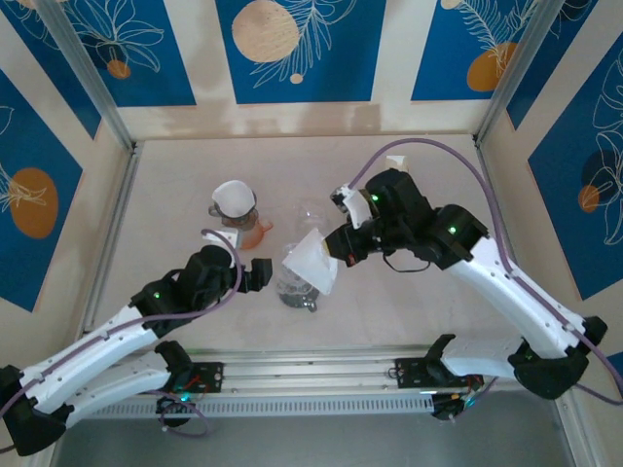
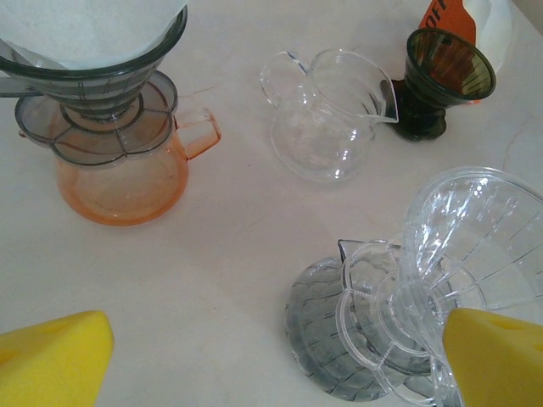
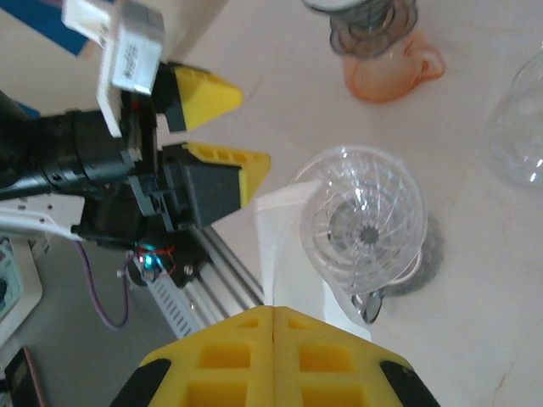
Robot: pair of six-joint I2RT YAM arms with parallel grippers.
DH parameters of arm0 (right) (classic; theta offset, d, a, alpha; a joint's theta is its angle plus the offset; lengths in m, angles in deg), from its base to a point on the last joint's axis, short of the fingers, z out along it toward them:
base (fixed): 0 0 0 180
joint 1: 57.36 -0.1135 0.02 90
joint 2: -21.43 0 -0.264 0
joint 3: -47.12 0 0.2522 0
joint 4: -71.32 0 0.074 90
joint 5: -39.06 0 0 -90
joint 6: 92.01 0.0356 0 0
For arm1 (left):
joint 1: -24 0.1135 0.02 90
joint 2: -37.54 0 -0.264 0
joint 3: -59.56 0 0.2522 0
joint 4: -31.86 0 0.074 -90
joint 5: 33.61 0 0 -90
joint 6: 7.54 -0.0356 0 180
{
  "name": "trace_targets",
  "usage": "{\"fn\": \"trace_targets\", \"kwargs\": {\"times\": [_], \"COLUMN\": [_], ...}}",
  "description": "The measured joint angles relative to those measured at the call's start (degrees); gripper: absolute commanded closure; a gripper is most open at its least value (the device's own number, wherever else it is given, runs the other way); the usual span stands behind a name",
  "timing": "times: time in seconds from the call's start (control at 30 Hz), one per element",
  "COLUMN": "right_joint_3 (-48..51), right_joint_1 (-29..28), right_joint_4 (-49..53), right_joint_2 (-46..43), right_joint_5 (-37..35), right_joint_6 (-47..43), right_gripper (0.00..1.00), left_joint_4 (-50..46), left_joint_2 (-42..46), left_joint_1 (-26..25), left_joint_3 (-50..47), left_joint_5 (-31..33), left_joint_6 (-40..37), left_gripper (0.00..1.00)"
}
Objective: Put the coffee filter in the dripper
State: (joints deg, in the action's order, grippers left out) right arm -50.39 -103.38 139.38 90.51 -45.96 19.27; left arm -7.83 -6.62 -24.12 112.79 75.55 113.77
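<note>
Pale beige table (image 1: 389,321) boxed in by walls with blue floral panels. The white paper coffee filter (image 3: 284,254) is pinched in the right gripper (image 3: 273,315), whose yellow jaws are pressed together on its edge. The sheet hangs over the near rim of the clear ribbed plastic dripper (image 3: 366,222); in the top view it overlaps the dripper's right side. It is not seated in the cone, and the cone looks bare inside. Can't tell whether the paper touches the rim. The dripper sits upright on a smoky grey glass server (image 2: 327,339). So the pick looks done and the filter is at the target; what's left, by my read, is lowering it into the cone, letting go, and maybe pressing it against the ribs. The left gripper (image 1: 261,275) hovers just beside the server on its left, jaws wide apart, holding nothing, likely there to steady the server. Farther out stands an orange glass server (image 2: 119,182) carrying a grey dripper (image 2: 93,59) that already has a white filter in it. A clear glass pitcher (image 2: 327,119) and a small dark green cone (image 2: 443,78) stand beyond, well apart from the work.
</note>
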Motion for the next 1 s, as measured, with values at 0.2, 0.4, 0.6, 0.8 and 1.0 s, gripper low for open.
{"fn": "trace_targets", "kwargs": {"times": [0.2,0.4,0.6,0.8,1.0], "right_joint_3": [-9.03,-17.73,-25.24,-30.58,-30.36], "right_joint_1": [-1.77,-4.28,-5.49,-6.54,-6.78], "right_joint_4": [7.54,12.5,15.34,16.48,15.87], "right_joint_2": [10.45,18.45,26.12,34.12,38.05], "right_joint_5": [-1.97,-4.22,-4.63,-4.74,-4.81], "right_joint_6": [-0.02,-0.42,-1.29,-2.29,-2.8], "right_gripper": [1.0,1.0,1.0,1.0,1.0], "left_joint_4": [-1.31,-1.84,-2.12,-2.38,-2.47], "left_joint_2": [1.31,3.45,4.52,5.53,5.75], "left_joint_1": [0.0,0.0,0.0,0.0,0.0], "left_joint_3": [2.49,3.04,3.28,3.37,3.37], "left_joint_5": [0.0,-0.02,-0.11,-0.74,-1.16], "left_joint_6": [-0.48,-1.49,-1.92,-1.92,-1.92], "left_gripper": [0.0,0.0,0.0,0.0,0.0]}}
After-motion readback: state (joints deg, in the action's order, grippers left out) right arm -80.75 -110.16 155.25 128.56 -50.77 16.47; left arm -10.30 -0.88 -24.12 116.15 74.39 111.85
